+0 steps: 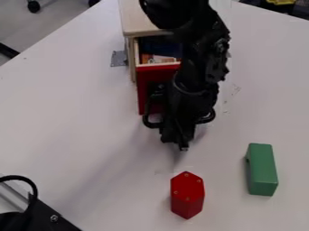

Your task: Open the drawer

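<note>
The black gripper point(181, 143) hangs low at the front of a wooden cabinet point(138, 22), close to the drawer's red front. The drawer point(143, 85) stands partly out of the cabinet, with items visible inside behind its red front. Part of the drawer front and its right side are hidden behind the arm. Whether the gripper touches the drawer's handle I cannot tell.
A red hexagonal block point(188, 195) stands on the white table point(91, 117) in front of the gripper. To the right lies a green block point(262, 169). Black equipment point(36, 216) occupies the lower left corner, and a grey metal plate point(119, 58) is left of the cabinet.
</note>
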Controlling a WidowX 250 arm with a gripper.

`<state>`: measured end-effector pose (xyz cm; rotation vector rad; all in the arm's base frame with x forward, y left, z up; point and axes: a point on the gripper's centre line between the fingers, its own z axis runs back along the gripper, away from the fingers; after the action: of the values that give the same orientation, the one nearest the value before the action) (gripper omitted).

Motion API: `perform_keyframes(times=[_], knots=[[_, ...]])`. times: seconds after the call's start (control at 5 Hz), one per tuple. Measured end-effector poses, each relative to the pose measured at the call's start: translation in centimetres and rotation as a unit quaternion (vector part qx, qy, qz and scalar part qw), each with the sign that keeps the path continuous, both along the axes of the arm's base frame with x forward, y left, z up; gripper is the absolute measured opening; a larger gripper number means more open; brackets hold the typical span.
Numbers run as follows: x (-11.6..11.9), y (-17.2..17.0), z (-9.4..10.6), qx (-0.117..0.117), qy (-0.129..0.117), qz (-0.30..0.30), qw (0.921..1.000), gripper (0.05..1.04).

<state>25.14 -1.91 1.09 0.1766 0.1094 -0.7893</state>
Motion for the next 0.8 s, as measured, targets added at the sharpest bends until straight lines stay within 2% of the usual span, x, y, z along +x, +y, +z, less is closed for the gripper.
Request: perform_keyframes(times=[0.4,0.6,0.8], knots=[[-0.7,-0.7,1.5,-0.012,-0.007,0.003,0.9999,0.161],[-1.5,-0.6,2.1,-0.01,0.004,0.008,0.9999,0.398],[-1.4,-0.6,2.3,-0.01,0.006,0.007,0.9999,0.721]])
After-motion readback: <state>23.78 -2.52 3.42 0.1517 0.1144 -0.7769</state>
